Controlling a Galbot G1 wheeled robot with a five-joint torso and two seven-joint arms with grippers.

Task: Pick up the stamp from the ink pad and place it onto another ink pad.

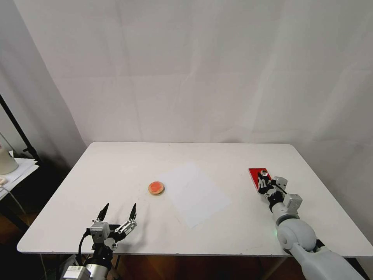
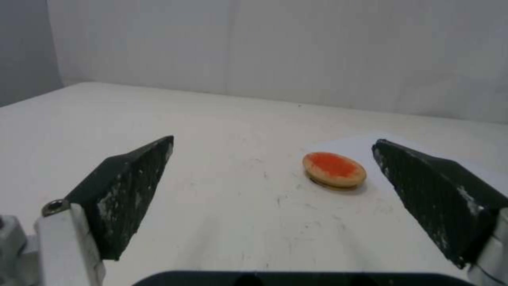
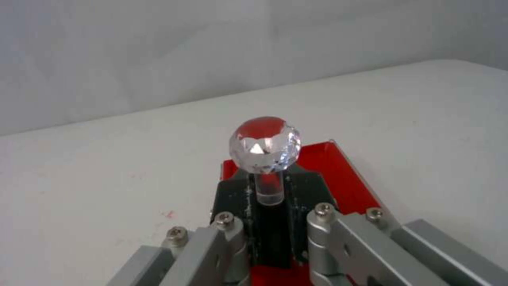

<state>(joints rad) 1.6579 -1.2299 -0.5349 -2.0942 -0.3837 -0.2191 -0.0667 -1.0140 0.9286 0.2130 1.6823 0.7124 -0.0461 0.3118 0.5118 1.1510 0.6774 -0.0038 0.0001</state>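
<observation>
Clear, faceted knob on a thin stem: stamp (image 3: 264,159) held upright above the red pad (image 1: 255,176) at the table's (image 1: 233,233) right side. Right gripper (image 3: 270,206) closed around the stem just under the knob, black fingers (image 3: 233,198) pressing either side. Likely light, rigid and slick; better gripped low on the stem than on the glassy ball. Round orange pad (image 1: 156,188) near the table's middle, well apart. Left gripper (image 1: 118,212) spread wide, idle at the near left edge.
</observation>
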